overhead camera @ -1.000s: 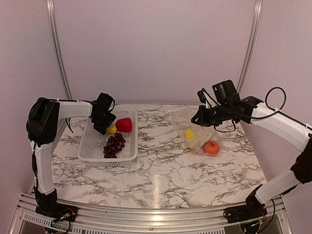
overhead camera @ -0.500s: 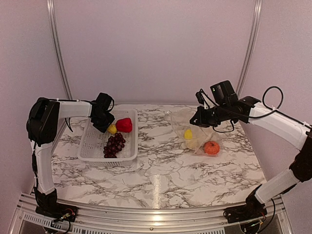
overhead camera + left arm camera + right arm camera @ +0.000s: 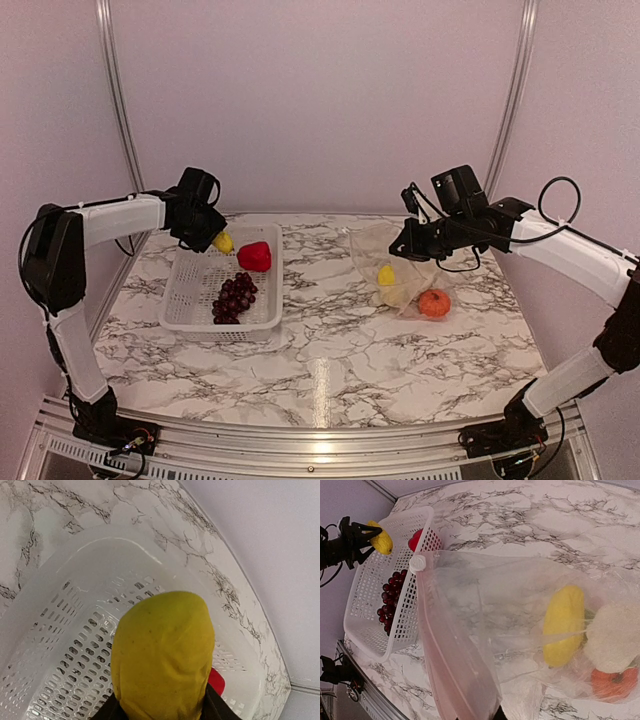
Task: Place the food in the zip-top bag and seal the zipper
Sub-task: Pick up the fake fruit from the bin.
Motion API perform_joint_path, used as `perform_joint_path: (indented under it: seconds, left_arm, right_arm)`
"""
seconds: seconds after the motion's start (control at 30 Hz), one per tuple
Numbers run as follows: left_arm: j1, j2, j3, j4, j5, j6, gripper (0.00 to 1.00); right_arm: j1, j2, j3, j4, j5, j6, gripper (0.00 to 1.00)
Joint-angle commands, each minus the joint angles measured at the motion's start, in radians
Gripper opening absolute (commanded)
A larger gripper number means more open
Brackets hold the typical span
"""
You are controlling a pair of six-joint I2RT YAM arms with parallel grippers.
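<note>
Marbled tabletop (image 3: 330, 370) is shown mid-loading: a yellow piece (image 3: 223, 242) is clamped by the left gripper (image 3: 207, 232) above the basket (image 3: 190, 300) near the far-left corner, the mouth of the zip-top bag (image 3: 370, 262) is pinched up by the right gripper (image 3: 402, 246) toward the far-right corner, and carriage across into it is judged due next.

Top external view set high behind both arm bases, facing forward and down over the whole table (image 3: 330, 360), left wrist view at very close range, past a yellow piece (image 3: 162, 655) into the white basket (image 3: 60, 645), right wrist view close along the zip-top bag (image 3: 485, 595) mouth, basket common to all three views.
</note>
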Motion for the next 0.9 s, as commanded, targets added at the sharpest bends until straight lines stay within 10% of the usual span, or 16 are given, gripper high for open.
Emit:
perform_joint_path:
  seconds: [0.0, 0.87]
  left_arm:
    - [-0.011, -0.130, -0.040, 0.029, -0.008, 0.102, 0.43]
    - [-0.314, -0.402, -0.129, 0.418, 0.293, 0.527, 0.39]
  right_arm:
    - [0.012, -0.004, 0.048, 0.004, 0.004, 0.003, 0.00]
    - [0.085, 0.090, 0.218, -0.042, -0.030, 0.004, 0.00]
